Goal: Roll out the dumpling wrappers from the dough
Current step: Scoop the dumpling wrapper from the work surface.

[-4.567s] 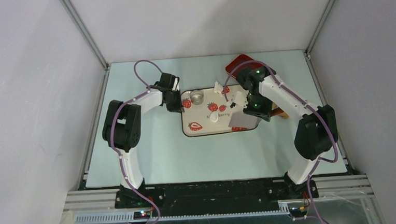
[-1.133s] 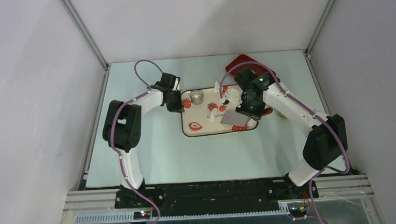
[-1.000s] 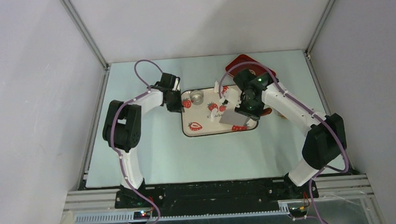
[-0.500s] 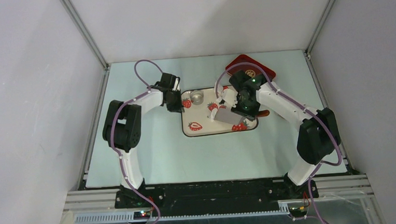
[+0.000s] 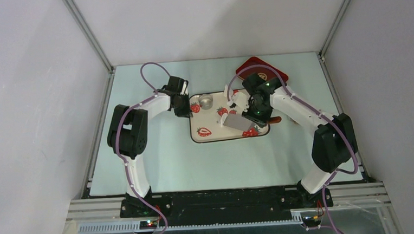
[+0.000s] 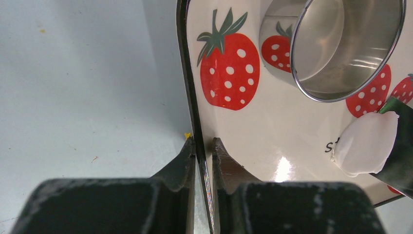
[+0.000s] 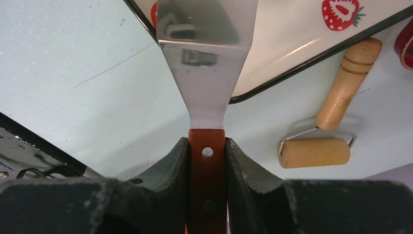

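Two-arm preparation of dough on a tray. The left end effector point(image 6: 202, 144) is closed almost fully on the black rim of the white strawberry-printed tray point(image 6: 272, 131), one finger outside on the pale tabletop point(image 6: 87, 73) and one inside on the tray face. The pinch appears to serve as an anchor, so that the tray does not slide when a tool pushes across it.

The right end effector point(image 7: 207, 144) is clamped on the red-brown wooden handle of a flat steel scraper point(image 7: 207, 73). The broad blade reaches over the tray's near corner. Its dark edge shows in the left wrist view touching the small soft white dough lump point(image 6: 363, 146). The lump lies on the tray face, near the printed lettering and beside the small shiny round metal cup point(image 6: 341, 44), which stands apart from it. The low, flat blade angle suggests a scraping or lifting stroke that frees the dough from the glossy surface. Whether the blade is under the lump or only against it cannot be told.

The small wooden hand roller with a wire yoke point(image 7: 314, 152) lies unused on the tabletop just outside the tray's right edge, within the right arm's reach. A red tray point(image 5: 261, 70) sits beyond the arms. No flattened dumpling wrappers can be made out, so rolling is judged not yet begun.
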`<state>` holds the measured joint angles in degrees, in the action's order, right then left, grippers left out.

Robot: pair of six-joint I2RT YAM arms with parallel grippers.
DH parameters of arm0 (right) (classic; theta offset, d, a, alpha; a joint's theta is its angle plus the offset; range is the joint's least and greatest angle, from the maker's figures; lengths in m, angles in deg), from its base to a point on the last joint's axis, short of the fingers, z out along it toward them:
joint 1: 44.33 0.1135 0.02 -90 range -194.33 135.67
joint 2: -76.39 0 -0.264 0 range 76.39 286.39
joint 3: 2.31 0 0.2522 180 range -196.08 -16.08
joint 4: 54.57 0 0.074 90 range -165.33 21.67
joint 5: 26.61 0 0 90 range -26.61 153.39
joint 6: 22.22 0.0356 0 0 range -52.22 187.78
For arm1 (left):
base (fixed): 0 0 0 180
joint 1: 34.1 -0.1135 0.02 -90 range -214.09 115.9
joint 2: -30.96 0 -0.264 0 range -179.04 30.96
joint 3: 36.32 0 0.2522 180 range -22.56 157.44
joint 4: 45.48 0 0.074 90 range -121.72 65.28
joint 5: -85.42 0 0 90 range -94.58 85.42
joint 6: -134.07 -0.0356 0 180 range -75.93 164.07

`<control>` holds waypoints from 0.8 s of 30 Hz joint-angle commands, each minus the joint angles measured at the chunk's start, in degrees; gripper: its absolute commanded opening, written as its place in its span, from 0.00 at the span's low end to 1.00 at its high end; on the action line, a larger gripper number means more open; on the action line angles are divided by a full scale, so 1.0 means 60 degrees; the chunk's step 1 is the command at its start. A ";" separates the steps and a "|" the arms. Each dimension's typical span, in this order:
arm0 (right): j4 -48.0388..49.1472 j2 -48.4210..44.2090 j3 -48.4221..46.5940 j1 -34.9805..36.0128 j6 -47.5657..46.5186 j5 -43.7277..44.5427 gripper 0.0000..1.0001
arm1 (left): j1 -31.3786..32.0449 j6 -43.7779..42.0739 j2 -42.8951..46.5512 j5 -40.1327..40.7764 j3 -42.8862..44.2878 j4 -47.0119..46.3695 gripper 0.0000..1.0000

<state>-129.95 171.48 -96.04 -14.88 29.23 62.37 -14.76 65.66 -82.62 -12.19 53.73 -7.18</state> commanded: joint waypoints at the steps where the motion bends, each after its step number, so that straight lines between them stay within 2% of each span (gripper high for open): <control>1: 0.0176 -0.0485 0.0138 0.0500 -0.0157 -0.0630 0.00 | 0.0294 -0.0214 -0.0319 0.0303 -0.0143 0.0198 0.00; 8: -0.0161 -0.0780 0.0282 0.0613 -0.0475 0.0121 0.00 | 0.0294 -0.0231 -0.0304 0.0351 -0.0148 0.0206 0.00; 19: -0.0718 -0.1155 0.0209 0.0581 -0.0700 0.0133 0.00 | 0.0296 -0.0227 -0.0291 0.0368 -0.0166 0.0210 0.00; 24: -0.0689 -0.1145 0.0016 0.0173 -0.0603 0.0272 0.00 | 0.0302 -0.0231 -0.0293 0.0371 -0.0163 0.0203 0.00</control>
<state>-133.67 167.24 -94.40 -12.10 25.95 64.19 -13.89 65.59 -82.62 -12.19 53.73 -7.77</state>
